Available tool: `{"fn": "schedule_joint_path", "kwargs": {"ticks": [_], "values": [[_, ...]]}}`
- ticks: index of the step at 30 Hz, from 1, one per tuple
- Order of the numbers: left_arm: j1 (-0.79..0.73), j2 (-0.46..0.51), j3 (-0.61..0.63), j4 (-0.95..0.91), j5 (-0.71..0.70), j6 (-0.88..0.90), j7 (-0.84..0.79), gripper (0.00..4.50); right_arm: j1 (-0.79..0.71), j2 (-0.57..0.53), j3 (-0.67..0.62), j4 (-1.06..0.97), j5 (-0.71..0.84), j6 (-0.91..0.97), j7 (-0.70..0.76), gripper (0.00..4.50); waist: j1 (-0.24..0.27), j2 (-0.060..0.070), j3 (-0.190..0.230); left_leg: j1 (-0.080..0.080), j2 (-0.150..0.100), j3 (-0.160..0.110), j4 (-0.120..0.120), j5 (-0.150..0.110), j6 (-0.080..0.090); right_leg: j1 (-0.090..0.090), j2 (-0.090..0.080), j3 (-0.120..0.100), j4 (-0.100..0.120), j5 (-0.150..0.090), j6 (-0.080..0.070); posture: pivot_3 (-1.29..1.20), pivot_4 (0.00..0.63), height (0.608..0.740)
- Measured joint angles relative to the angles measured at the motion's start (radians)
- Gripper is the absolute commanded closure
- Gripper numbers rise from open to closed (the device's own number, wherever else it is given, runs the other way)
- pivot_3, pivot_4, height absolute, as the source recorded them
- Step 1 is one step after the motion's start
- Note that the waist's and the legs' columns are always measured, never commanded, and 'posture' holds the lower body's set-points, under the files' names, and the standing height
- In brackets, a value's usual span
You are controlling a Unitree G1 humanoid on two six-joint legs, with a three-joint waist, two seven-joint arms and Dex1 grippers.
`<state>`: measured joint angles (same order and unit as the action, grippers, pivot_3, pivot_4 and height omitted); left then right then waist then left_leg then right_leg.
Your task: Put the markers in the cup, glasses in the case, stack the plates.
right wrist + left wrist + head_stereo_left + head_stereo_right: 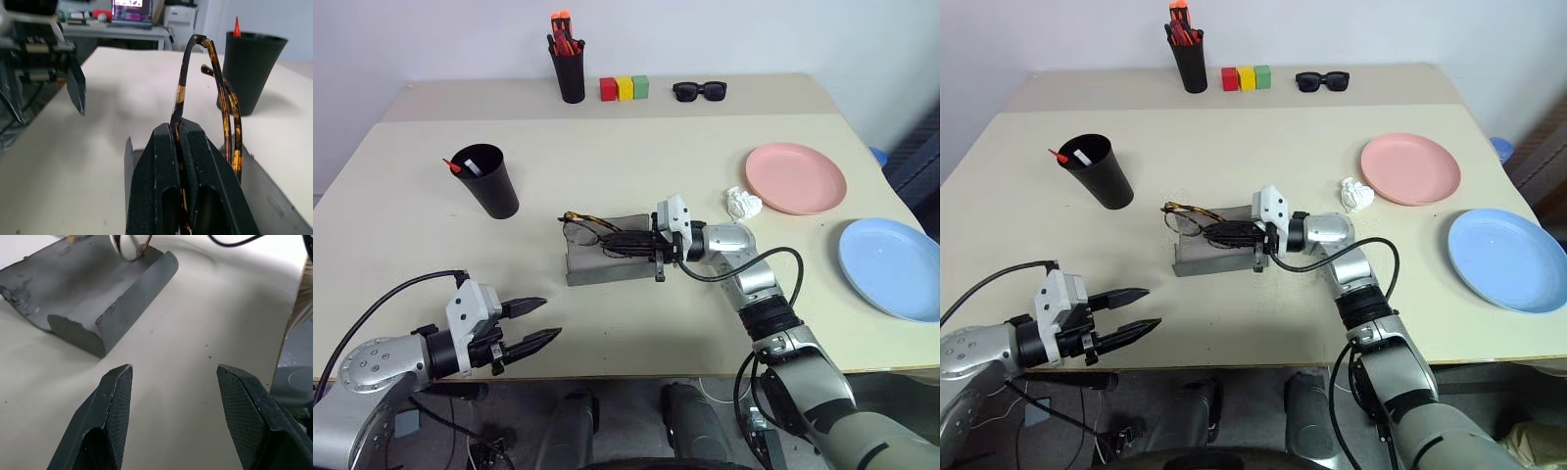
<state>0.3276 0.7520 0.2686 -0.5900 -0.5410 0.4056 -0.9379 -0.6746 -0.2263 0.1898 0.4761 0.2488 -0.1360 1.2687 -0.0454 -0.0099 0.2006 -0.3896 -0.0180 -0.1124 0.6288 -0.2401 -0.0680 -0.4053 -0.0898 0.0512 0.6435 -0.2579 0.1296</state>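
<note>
Right gripper (pixel 619 242) clamped on glasses (pixel 582 228) above open case (pixel 607 264). Left gripper (pixel 534 324) parted, empty, near table (pixel 656 323) front edge.

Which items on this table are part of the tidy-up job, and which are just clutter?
Job items: glasses, grey case, black cup holding markers, pink plate, blue plate.

Clutter: pen holder, coloured blocks, sunglasses, crumpled paper.
</note>
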Motion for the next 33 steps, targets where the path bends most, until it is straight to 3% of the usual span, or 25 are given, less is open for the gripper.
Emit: {"fn": "schedule_joint_path", "kwargs": {"ticks": [5, 8, 14, 17, 22, 25, 29, 33], "values": [[0.028, 0.004, 0.035, -0.002, 0.0, -0.006, 0.003, 1.74, -0.009, -0.046, 0.028, 0.063, -0.042, -0.058, 0.069, 4.5, 0.0, 0.0, 0.0, 0.0, 0.0, 0.0, 0.0, 0.0, 0.0, 0.0, 0.0, 0.0, 0.0, 0.0, 0.0, 0.0, 0.15, 0.74], [0.042, 0.001, 0.048, -0.005, 0.0, -0.008, 0.014, 1.68, -0.027, -0.087, 0.044, 0.082, -0.06, -0.071, 0.128, 3.49, 0.0, 0.0, 0.0, 0.0, 0.0, 0.0, 0.0, 0.0, 0.0, 0.0, 0.0, 0.0, 0.0, 0.0, 0.0, 0.0, 0.15, 0.74], [0.053, -0.017, 0.06, -0.039, -0.008, -0.002, 0.05, 1.68, -0.038, -0.11, 0.051, 0.09, -0.071, -0.088, 0.162, 0.48, -0.001, 0.0, 0.0, 0.0, 0.0, 0.0, 0.0, 0.0, 0.0, 0.0, 0.0, 0.0, 0.0, 0.0, 0.0, 0.0, 0.15, 0.74], [0.036, -0.03, 0.064, -0.043, -0.033, 0.012, 0.079, 1.68, -0.031, -0.114, 0.038, 0.058, -0.064, -0.074, 0.149, 0.48, 0.0, 0.0, 0.0, 0.0, 0.0, 0.0, 0.0, 0.0, 0.0, 0.0, 0.0, 0.0, 0.0, 0.0, 0.0, 0.0, 0.15, 0.74], [-0.185, -0.054, 0.079, -0.014, -0.103, 0.097, 0.213, 1.68, 0.073, -0.193, -0.059, -0.198, 0.011, 0.081, 0.036, 0.48, 0.021, -0.001, 0.0, -0.001, 0.0, -0.002, 0.002, 0.0, 0.0, 0.001, 0.0, -0.001, -0.001, 0.0, 0.0, 0.0, 0.15, 0.74], [-0.388, -0.053, 0.044, 0.107, -0.078, 0.155, 0.295, 2.63, 0.217, -0.255, -0.147, -0.404, 0.047, 0.2, -0.083, 0.41, 0.034, -0.001, -0.001, -0.001, 0.0, -0.002, 0.002, 0.0, 0.0, 0.001, 0.0, -0.001, -0.001, 0.001, 0.003, 0.0, 0.15, 0.74], [-0.59, -0.04, -0.085, 0.314, 0.007, 0.167, 0.282, 4.45, 0.434, -0.29, -0.242, -0.646, 0.072, 0.335, -0.247, 0.41, 0.028, -0.001, -0.001, -0.002, -0.001, -0.001, 0.001, 0.0, 0.0, 0.001, 0.0, -0.001, -0.004, 0.002, 0.003, 0.0, 0.15, 0.74], [-0.786, -0.073, -0.247, 0.551, 0.173, 0.067, 0.265, 4.45, 0.618, -0.3, -0.313, -0.83, 0.077, 0.4, -0.376, 0.41, 0.029, -0.002, -0.001, -0.002, 0.0, -0.001, 0.0, 0.0, 0.0, 0.001, 0.0, -0.001, -0.005, 0.002, 0.003, 0.0, 0.15, 0.74]]}}
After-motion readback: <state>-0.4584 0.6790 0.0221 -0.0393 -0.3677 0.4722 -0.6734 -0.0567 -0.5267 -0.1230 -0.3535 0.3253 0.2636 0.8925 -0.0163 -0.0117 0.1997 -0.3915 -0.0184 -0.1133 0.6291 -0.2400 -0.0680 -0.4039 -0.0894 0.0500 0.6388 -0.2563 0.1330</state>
